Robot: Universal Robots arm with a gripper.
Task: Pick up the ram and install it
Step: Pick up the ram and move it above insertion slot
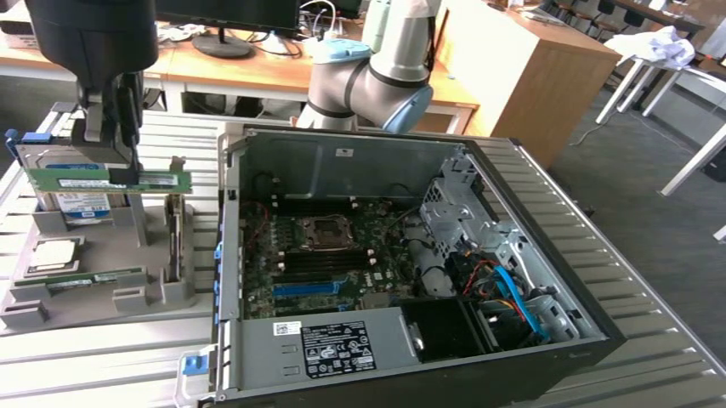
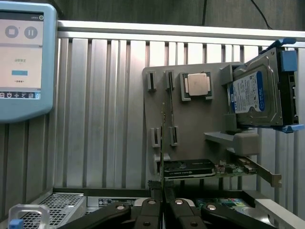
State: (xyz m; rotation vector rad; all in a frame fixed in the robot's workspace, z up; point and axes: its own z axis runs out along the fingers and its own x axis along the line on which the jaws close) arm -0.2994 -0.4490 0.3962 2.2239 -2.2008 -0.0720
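- The claw (image 1: 122, 170) is closed on the ram (image 1: 68, 179), which is gripped at its upper edge near the middle of its length.
- The ram is held level with its long edge horizontal, above the grey holder (image 1: 68, 302) and, in the exterior view, in front of the hard drive (image 1: 74, 204).
- The ram appears clear of the holder's slots.
- In the wrist view the ram (image 2: 163, 143) is seen edge-on as a thin line that runs out from the claw (image 2: 164, 198), and the dark fingers (image 2: 143, 210) are drawn together on either side of it.
- The holder is set on the slatted metal counter (image 1: 68, 365), at the exterior view's left of the open case (image 1: 340, 166).
- On the holder a square silver processor (image 1: 51, 253) is laid flat, a second green stick (image 1: 97, 278) is seated in a low slot just beside it, and a dark card (image 1: 176, 225) is stood on edge at the side nearest the case.
- The hard drive is propped upright in a blue-edged bracket at the far end of the holder.
- Inside the case the motherboard (image 1: 295, 272) is exposed, with the socket (image 1: 329, 231) at its middle and a row of long slots (image 1: 329, 265) just below it in the exterior view.
- The ram is well apart from those slots, outside the case.
- In the wrist view a pendant (image 2: 21, 57) with a lit screen is seen beyond the counter's slats.
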